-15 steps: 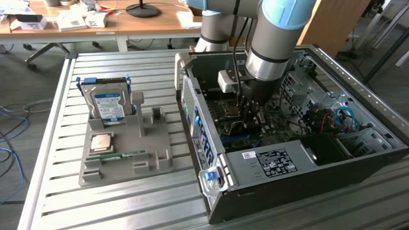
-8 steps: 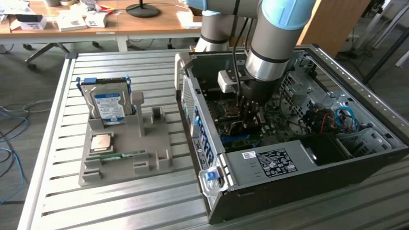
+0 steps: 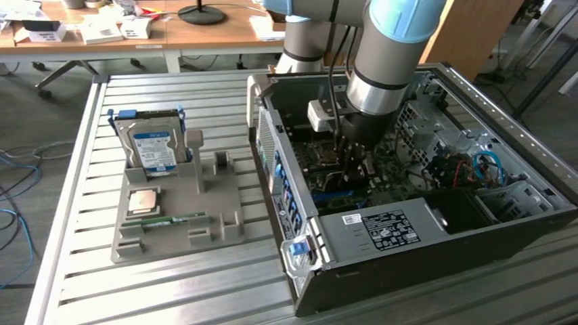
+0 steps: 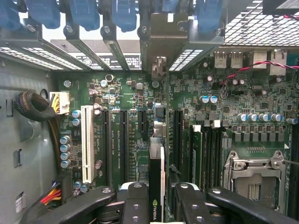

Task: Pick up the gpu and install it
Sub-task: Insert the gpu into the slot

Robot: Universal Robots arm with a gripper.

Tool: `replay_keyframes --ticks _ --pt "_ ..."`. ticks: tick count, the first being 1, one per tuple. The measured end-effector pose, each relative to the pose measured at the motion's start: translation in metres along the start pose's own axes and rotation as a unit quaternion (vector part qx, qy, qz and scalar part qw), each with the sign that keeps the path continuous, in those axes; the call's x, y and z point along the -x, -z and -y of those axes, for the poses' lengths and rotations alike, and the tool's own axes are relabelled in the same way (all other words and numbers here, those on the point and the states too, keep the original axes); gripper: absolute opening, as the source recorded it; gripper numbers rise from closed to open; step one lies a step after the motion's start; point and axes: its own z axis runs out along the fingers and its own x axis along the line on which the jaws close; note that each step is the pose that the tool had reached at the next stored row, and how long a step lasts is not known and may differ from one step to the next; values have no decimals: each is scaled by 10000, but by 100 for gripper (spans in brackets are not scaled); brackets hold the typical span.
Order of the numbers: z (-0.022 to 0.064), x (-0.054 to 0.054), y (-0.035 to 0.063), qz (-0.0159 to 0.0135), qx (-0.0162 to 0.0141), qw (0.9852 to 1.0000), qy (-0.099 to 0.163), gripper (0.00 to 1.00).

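The gpu (image 4: 157, 175) shows edge-on in the wrist view, a thin dark card standing upright over the green motherboard (image 4: 121, 88). My gripper (image 4: 159, 205) is shut on it, with a black finger (image 4: 135, 200) on either side of its top edge. Its grey metal end bracket (image 4: 160, 44) sits at the case's rear wall among the slot openings. The card runs in line with the black expansion slots (image 4: 125, 140); whether it is seated I cannot tell. In the exterior view the gripper (image 3: 354, 161) reaches down inside the open computer case (image 3: 380, 230).
A white slot (image 4: 87, 142), memory sticks (image 4: 205, 154) and the CPU socket (image 4: 252, 179) flank the card. Blue clips (image 4: 124, 14) line the rear wall. On the exterior view's left, a grey fixture (image 3: 221, 227) holds a hard drive (image 3: 153, 145), a processor (image 3: 145, 201) and a memory stick (image 3: 167, 221).
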Motion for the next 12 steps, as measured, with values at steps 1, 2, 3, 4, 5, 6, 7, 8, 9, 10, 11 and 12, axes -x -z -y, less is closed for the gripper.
replay_keyframes --ticks 1,2,3,4,5,6,7,8,9,10,11,12 --pt "0 0 -2 0 0 10000 0 26" --pt "0 0 -6 1 0 10000 0 26" --pt "0 0 -10 1 -1 10000 0 26" --pt "0 0 -11 1 -1 10000 0 26" --pt "0 0 -11 1 0 10000 0 26" --pt "0 0 -13 1 0 10000 0 26" --pt "0 0 -13 1 -1 10000 0 26" --pt "0 0 -13 1 0 10000 0 26" --pt "0 0 -13 1 -1 10000 0 26" --pt "0 0 -14 1 0 10000 0 26" --pt "0 0 -16 1 0 10000 0 26" --pt "0 0 -16 1 0 10000 0 26"
